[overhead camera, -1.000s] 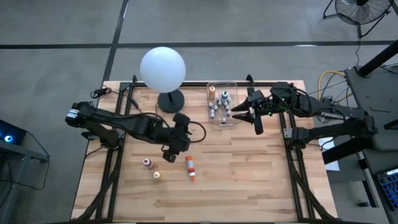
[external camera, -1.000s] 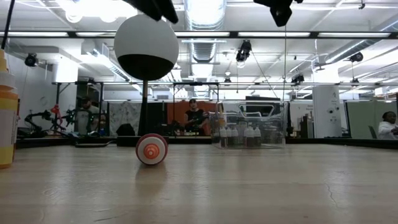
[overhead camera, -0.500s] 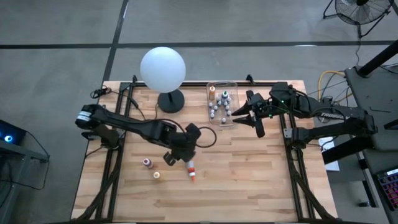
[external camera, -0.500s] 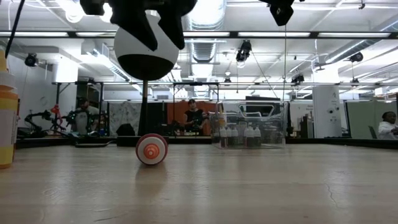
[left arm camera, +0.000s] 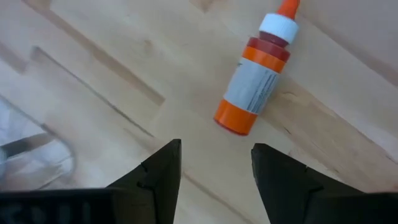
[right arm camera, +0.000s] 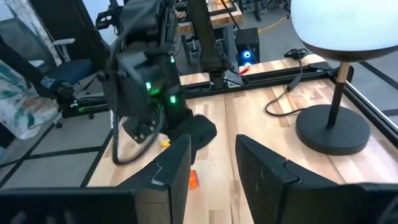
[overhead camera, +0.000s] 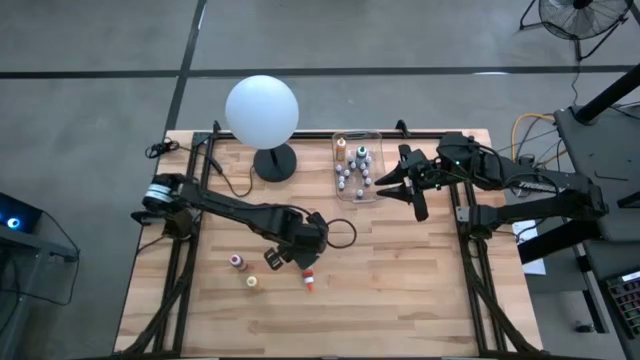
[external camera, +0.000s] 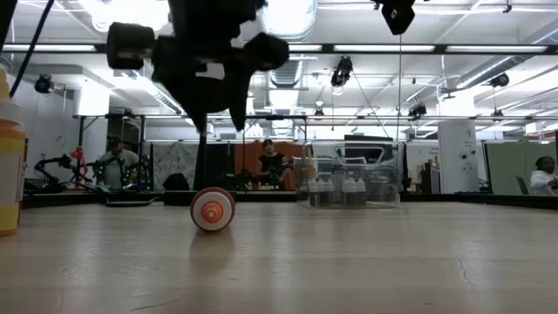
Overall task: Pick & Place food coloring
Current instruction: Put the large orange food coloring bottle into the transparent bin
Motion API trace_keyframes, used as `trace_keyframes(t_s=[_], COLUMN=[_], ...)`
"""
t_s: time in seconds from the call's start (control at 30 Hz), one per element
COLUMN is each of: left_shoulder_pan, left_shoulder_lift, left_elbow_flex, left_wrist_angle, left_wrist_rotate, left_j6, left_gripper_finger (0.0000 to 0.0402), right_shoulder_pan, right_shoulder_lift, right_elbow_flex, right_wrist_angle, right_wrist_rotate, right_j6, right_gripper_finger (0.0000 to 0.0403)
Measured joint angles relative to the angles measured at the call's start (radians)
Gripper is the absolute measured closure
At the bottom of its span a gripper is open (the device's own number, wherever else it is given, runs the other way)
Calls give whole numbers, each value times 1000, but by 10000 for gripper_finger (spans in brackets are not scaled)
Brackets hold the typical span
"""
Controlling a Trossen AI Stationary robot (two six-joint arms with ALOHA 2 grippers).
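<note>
An orange food coloring bottle (left arm camera: 255,81) lies on its side on the table, its white-and-orange tip toward the near edge (overhead camera: 308,279); the low view shows it end-on (external camera: 213,209). My left gripper (left arm camera: 214,168) hangs open just above and short of the bottle's base, pointing steeply down (overhead camera: 303,260) (external camera: 220,122). Two small bottles (overhead camera: 237,262) (overhead camera: 252,281) stand to the left of it. Several more bottles stand in the clear bin (overhead camera: 357,165). My right gripper (overhead camera: 400,187) waits raised beside the bin's right side, open with nothing between its fingers (right arm camera: 211,165).
The white globe lamp (overhead camera: 262,110) stands on its dark base (overhead camera: 275,162) at the far side, left of the bin. One orange bottle stands close to the low camera (external camera: 10,157). People stand in the room behind the table.
My left gripper has come down toward the table and moved toward the near edge and a little right, over the lying orange bottle, rolling about its own axis on the way. The bottles have stayed in place.
</note>
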Motion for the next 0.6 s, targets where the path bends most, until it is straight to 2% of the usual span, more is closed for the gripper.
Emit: trace_keyframes(t_s=[0.17,0.4,0.6], left_shoulder_pan=[1,3,3], left_shoulder_lift=[48,88,94], left_elbow_flex=[0,0,-1], left_wrist_angle=[0,46,85], left_wrist_rotate=[8,16,96], left_j6=[11,58,62], left_gripper_finger=[228,176,161], right_shoulder_pan=[0,0,0], right_shoulder_lift=[0,3,3], right_elbow_flex=[0,0,0], right_wrist_angle=[-1,-6,-25], right_wrist_rotate=[-4,-8,-7], right_j6=[-2,-24,-39], right_gripper_finger=[284,284,284])
